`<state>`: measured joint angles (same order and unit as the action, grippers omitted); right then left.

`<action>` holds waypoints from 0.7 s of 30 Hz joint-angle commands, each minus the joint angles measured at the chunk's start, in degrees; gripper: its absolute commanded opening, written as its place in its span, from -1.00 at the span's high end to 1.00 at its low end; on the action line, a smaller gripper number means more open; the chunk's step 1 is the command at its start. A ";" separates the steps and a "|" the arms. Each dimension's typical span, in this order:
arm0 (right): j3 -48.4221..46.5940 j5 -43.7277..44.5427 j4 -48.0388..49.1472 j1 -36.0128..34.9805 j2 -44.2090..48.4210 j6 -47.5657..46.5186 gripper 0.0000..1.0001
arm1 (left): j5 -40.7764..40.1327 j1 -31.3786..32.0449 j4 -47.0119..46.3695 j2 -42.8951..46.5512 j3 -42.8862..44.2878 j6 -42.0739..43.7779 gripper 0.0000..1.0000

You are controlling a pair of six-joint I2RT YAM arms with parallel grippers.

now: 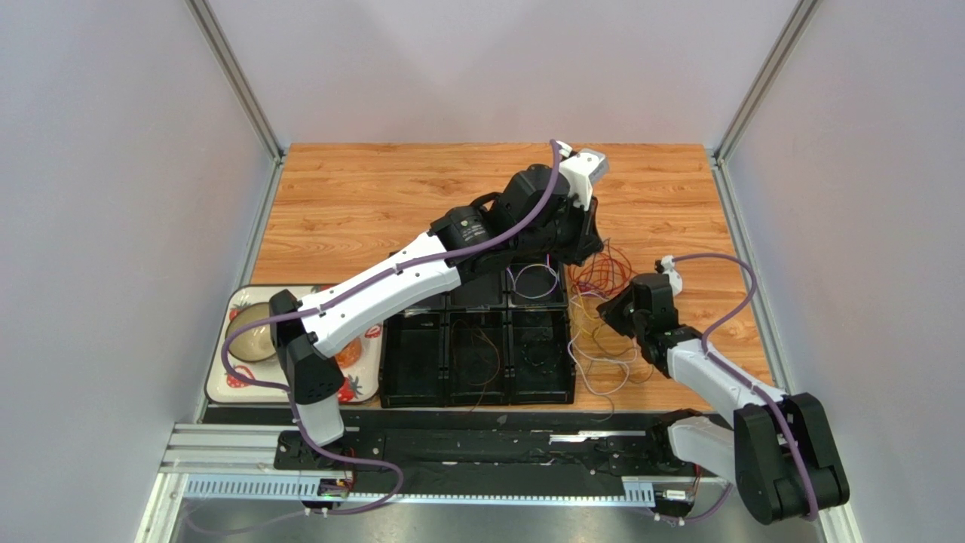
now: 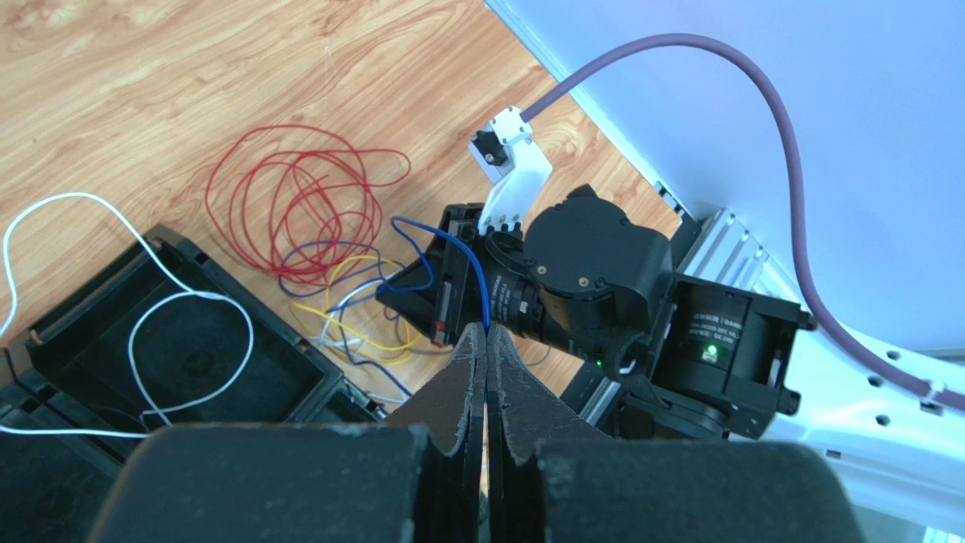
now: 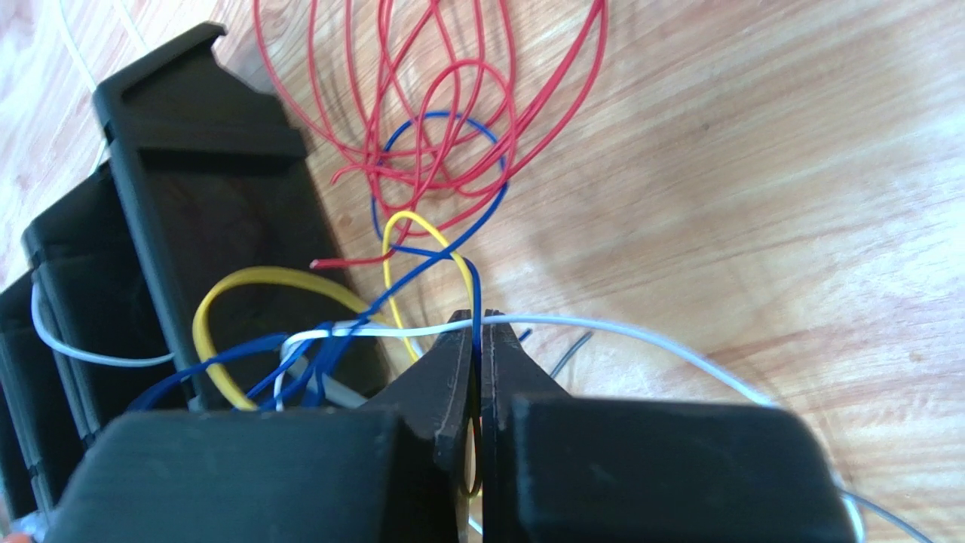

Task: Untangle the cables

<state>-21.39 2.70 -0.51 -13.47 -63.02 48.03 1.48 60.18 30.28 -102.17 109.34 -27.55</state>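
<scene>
Wooden table (image 1: 374, 204) (orange-toned) between plain pale walls (image 1: 113, 226).

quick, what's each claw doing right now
Left claw: closed, pinching a thin blue wire.
Right claw: closed on a thin blue wire as well.

My right fingers (image 3: 442, 390) look like matt black plastic, rough and grainy at the tips. Beyond them the table (image 3: 770, 170) is wood grain with a soft sheen. The cables (image 3: 263, 274) wear smooth, glossy plastic sheaths; the tray (image 3: 215, 192) left of the fingers is matt black plastic.
</scene>
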 commanded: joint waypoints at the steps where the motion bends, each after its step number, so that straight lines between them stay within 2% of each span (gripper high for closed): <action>1: -0.50 3.89 4.82 -0.32 -1.66 -0.74 1.00 | 0.38 -0.15 0.30 4.96 4.21 2.85 1.00; 8: -0.50 5.30 5.26 -0.24 -3.86 -0.66 1.00 | -4.28 -0.15 7.24 6.80 15.71 10.23 1.00; 16: -1.29 4.77 4.65 0.03 -6.41 -0.13 1.00 | -13.42 -2.70 8.13 14.26 17.93 15.07 1.00; 21: -1.03 4.68 4.73 0.29 -6.15 0.13 1.00 | -15.80 -5.68 5.75 19.46 17.57 17.35 1.00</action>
<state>-21.39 5.96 2.02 -13.43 -69.34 48.03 -10.28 56.29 38.35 -86.96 125.27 -14.02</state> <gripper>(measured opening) 0.018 0.007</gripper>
